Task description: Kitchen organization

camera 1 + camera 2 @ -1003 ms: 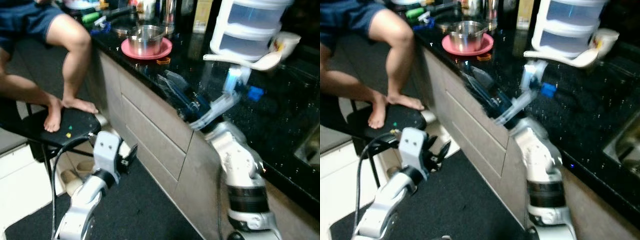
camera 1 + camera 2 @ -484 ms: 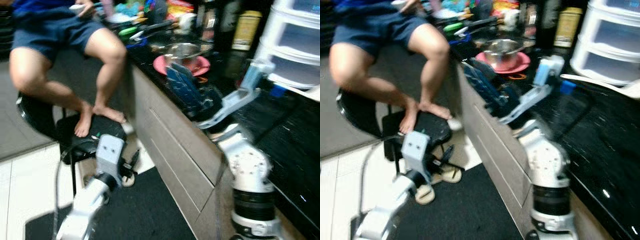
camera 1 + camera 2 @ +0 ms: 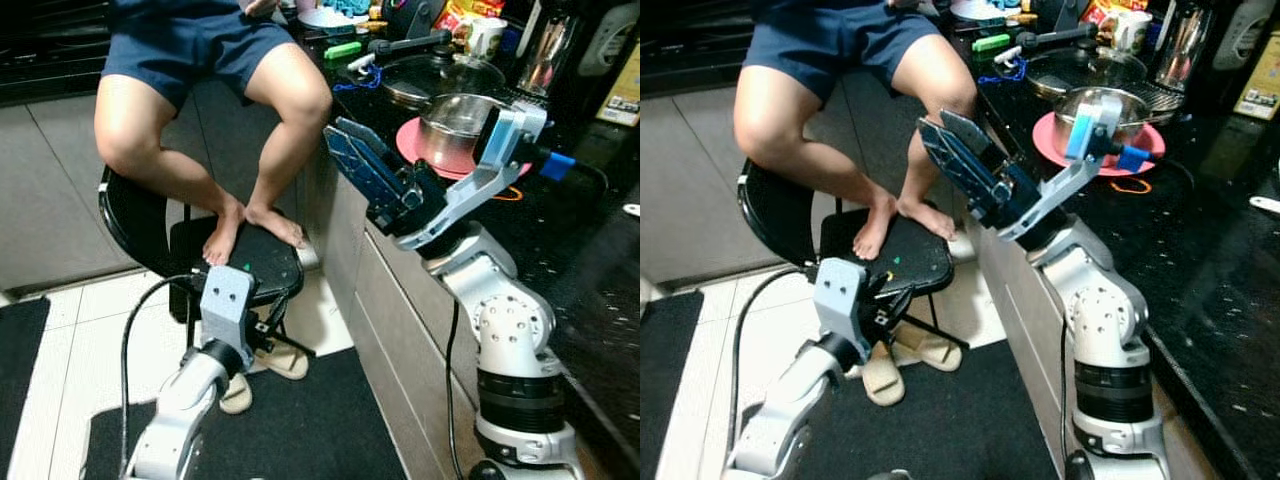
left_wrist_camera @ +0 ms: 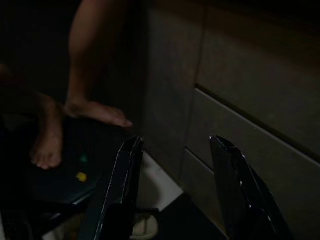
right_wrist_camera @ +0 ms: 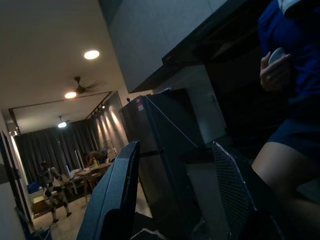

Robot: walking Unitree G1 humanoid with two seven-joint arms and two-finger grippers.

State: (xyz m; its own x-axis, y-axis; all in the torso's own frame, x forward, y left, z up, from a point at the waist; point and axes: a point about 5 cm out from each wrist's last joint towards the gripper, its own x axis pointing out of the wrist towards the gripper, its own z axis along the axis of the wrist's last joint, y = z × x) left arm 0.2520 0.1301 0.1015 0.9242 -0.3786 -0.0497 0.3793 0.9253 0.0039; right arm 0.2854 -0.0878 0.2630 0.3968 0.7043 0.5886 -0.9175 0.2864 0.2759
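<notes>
1. The pot (image 3: 452, 128) sits on a pink plate (image 3: 412, 140) on the black counter (image 3: 1200, 250), near its front edge.
2. Behind the pot lies a pan with a glass lid (image 3: 425, 78); a white mug (image 3: 485, 35) and other clutter stand further back.
3. The right gripper (image 3: 362, 170) is raised in the air well above counter height, just off the counter's edge and left of the pot, touching nothing. Its two fingers stand apart with nothing between them; the right wrist view shows the gap (image 5: 170, 200) open, with a fridge (image 5: 165, 145) beyond.
4. The left gripper (image 3: 890, 290) hangs low, near the stool (image 3: 235, 262). Its fingers (image 4: 122, 190) are spread apart and hold nothing.
5. A person (image 3: 200, 110) sits beside the counter's end, bare feet resting on the stool.
6. Sandals (image 3: 895, 360) lie on the floor under the stool, at the edge of a dark mat (image 3: 300, 430).
7. Grey drawers (image 4: 240, 125) run under the counter.
</notes>
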